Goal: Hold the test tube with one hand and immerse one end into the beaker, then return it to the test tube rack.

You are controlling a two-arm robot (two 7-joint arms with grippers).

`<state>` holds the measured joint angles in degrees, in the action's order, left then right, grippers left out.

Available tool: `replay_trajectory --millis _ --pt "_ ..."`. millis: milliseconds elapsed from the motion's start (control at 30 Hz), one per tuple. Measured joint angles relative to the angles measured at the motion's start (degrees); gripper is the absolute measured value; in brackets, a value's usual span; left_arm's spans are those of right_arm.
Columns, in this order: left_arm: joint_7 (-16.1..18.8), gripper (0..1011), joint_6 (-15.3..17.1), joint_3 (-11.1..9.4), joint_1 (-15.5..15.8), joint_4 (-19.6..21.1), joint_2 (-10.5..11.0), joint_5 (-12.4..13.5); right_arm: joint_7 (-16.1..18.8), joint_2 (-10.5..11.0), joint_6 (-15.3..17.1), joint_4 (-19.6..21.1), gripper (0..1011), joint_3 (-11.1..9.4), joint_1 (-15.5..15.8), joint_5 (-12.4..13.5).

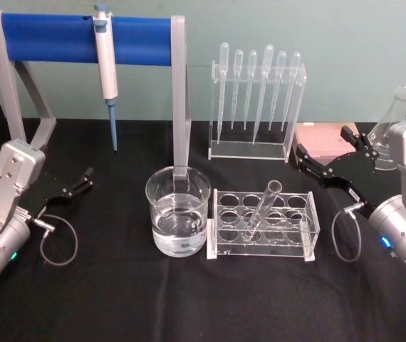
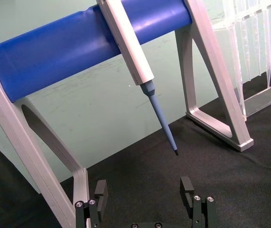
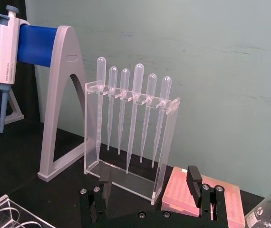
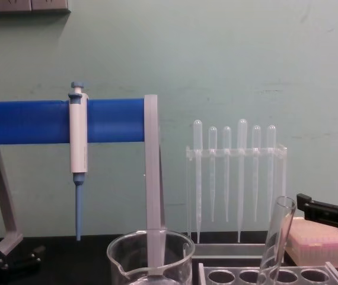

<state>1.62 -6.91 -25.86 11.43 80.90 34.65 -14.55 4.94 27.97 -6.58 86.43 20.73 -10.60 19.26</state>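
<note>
From the head view I'm seeing the test tube [image 1: 263,209] leaning in the rack [image 1: 263,226], rim up and rightward, beside the beaker [image 1: 178,211]. Both wrist views: left gripper [image 2: 145,195] and right gripper [image 3: 150,183] are sitting empty, jaws apart. In the chest view, black cloth [image 4: 56,261] is lying bare left of the beaker.

Clear glass test tube [image 1: 263,206] and beaker [image 1: 178,211]; black surface [image 1: 117,299]; blue bar [image 1: 82,39] on grey stand [image 1: 181,107]; white-and-blue pipettor [image 1: 106,71]; frosted pipettes [image 1: 256,85]; pink box [image 1: 324,139]; pale green wall [image 1: 295,28].
</note>
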Motion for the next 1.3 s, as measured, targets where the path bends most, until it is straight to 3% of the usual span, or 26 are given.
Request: replay_trajectory --millis 1300 --pt "0.0 1000 0.0 0.0 0.0 0.0 0.0 0.0 0.0 0.0 0.1 0.1 1002 0.2 -0.1 0.2"
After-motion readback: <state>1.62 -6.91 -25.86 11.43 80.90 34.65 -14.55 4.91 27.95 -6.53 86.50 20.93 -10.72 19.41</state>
